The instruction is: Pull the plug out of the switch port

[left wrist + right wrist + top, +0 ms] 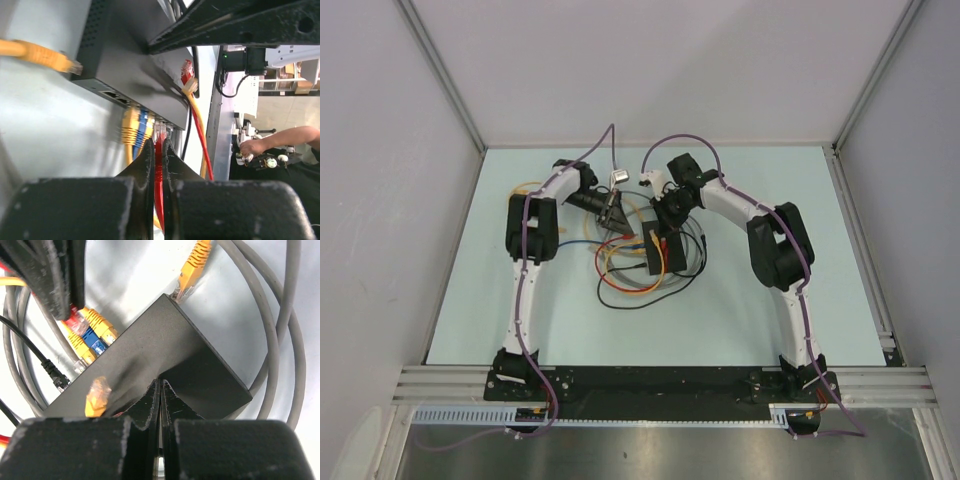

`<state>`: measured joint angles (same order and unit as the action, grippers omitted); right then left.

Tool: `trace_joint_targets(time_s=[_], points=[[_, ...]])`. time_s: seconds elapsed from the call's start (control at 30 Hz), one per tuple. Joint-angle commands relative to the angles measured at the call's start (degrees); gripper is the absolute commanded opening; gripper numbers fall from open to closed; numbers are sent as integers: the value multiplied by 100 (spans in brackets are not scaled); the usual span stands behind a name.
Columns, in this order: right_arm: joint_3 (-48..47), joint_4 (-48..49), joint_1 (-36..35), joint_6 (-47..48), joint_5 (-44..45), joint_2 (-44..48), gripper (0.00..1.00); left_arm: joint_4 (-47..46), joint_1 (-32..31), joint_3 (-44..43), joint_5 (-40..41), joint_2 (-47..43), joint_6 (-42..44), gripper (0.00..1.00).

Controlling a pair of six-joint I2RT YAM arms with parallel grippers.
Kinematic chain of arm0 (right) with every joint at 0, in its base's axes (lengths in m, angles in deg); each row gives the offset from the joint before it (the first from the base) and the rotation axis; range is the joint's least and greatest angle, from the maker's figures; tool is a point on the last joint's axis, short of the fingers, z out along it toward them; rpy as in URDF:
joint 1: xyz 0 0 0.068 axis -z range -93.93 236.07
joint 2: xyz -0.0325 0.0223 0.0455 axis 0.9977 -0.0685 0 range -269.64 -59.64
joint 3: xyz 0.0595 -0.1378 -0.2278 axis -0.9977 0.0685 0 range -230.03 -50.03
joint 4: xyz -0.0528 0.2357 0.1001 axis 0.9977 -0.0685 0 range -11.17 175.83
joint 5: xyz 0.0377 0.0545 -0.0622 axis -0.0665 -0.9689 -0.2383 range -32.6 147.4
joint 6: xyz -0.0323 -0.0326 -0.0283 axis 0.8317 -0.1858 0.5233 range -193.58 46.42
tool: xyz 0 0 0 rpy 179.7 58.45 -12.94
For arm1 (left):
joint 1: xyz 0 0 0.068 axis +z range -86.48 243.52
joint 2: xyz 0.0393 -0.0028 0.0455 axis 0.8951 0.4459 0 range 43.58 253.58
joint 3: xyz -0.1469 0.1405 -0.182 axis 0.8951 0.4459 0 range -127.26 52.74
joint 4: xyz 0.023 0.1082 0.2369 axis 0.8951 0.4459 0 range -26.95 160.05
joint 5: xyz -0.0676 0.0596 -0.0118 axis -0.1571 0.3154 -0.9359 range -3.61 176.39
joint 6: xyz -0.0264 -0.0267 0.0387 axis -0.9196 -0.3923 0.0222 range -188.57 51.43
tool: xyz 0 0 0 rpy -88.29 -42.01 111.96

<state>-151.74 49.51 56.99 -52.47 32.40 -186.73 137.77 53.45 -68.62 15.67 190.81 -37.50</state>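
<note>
From above, the socket row was too small to read, and up close the red plug's (160,132) clear tip sat right at its port, seated or free, couldn't tell! The left gripper (159,150) was clamped on the red cable (159,180) just behind that plug, while the right gripper (160,386) was closed on nothing, tips at the top of the switch (170,340), which lay mid-way across the table (740,320) between the 2 grippers. Count: 1 switch, 5 plugs along its edge, 2 yellow plugs (100,325), 1 blue plug (94,342), 1 red, 1 black, plus 1 loose yellow plug (192,270) by a corner.

Grey walls (660,60), pale blue tabletop (730,320)
</note>
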Motion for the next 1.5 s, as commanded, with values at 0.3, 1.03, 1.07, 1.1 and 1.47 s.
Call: trace_joint_targets(time_s=[0.3, 1.03, 1.07, 1.1, 1.47], points=[[-68, -710, 271, -71, 513, -721, 2, 500, -66, -511, 128, -1636, 111, 0], [-516, -649, 473, -265, 451, -897, 2, -3276, 487, 1210, 6298, -4405, -1822, 0], [-499, -640, 473, -265, 460, -888, 2, -3305, 549, 1185, 6464, -4336, -2067, 0], [-490, -631, 465, -265, 452, -888, 2, -3288, 654, 1054, 6587, -4126, -2209, 0], [-384, -552, 342, -124, 680, -739, 2, -3385, 1173, 649, 7001, -2780, -2642, 0]])
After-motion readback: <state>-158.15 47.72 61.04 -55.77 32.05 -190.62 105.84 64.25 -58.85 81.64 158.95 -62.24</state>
